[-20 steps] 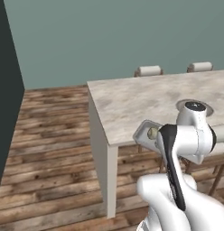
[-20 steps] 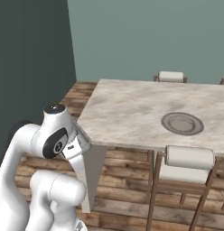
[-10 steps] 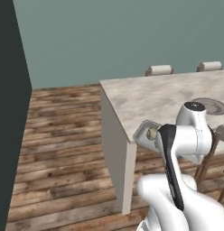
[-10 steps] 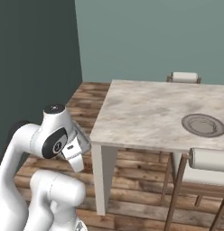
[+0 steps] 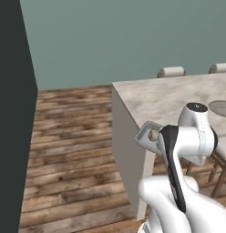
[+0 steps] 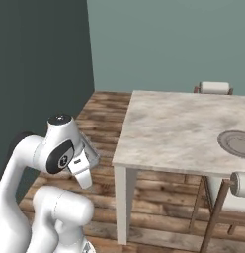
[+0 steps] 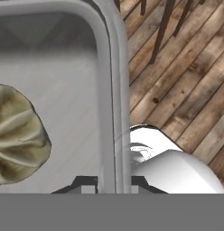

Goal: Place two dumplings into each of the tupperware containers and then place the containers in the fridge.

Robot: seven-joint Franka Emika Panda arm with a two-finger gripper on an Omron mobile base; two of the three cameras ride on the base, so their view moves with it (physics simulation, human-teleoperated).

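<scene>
In the hand view my gripper point(image 7: 114, 182) is shut on the raised rim of a light-grey tupperware container point(image 7: 64, 90); the rim runs between the two dark fingertips. One pale beige dumpling point(image 7: 16, 135) lies inside the container at the left, partly cut off by the frame edge. In the left base view a grey corner of the container point(image 5: 146, 135) sticks out beside the folded arm, low and close to the base. It also pokes out in the right base view, where the container point(image 6: 89, 150) sits by the arm's wrist. The fridge is out of view.
A pale stone-topped table point(image 5: 178, 98) point(image 6: 179, 128) stands ahead on the right with a round plate point(image 5: 222, 107) point(image 6: 238, 143) on it. Chairs point(image 6: 214, 88) stand around it. A dark wall point(image 5: 12, 113) rises on the left. Wooden floor point(image 5: 69, 150) lies between.
The whole scene has slid to the right in both base views, so the base has moved. The arm keeps its folded pose and its grip on the container.
</scene>
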